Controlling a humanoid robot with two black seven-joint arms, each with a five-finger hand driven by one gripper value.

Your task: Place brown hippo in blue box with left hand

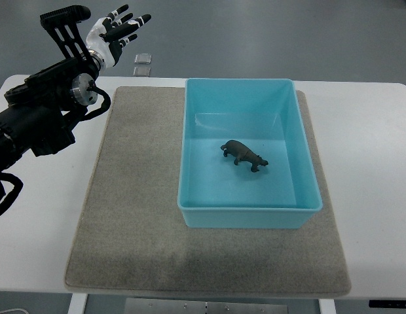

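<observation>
The brown hippo (245, 155) already stands on its feet on the floor of the blue box (190, 150), a little toward the 3 o'clock side of centre, snout pointing to about 4 o'clock and clear of every wall. So the placing looks done, and what remains, as far as you can judge from here, is to take the arm away cleanly and leave the box alone.

Your left hand (118, 29) is up at 11 o'clock, beyond the far edge of the table (370, 170), with its fingers spread and nothing in them. The forearm runs from the picture's left edge, across the table's 10 o'clock corner, with the wrist cocked upward so the fingertips point toward 2 o'clock. It is well apart from the box and from the grey mat (137, 222) under it. The right hand does not show at all.

To finish well, keep the hand at that height while you draw the arm back toward 9 o'clock. Do not drop the elbow: the dark forearm and its looped cable hang to the left of the mat's 10 o'clock corner, and a snag there could drag the mat and shift the box. Leave the fingers loose, and do not sweep past the two small grey squares (143, 64) lying near the hand at 12 o'clock.
</observation>
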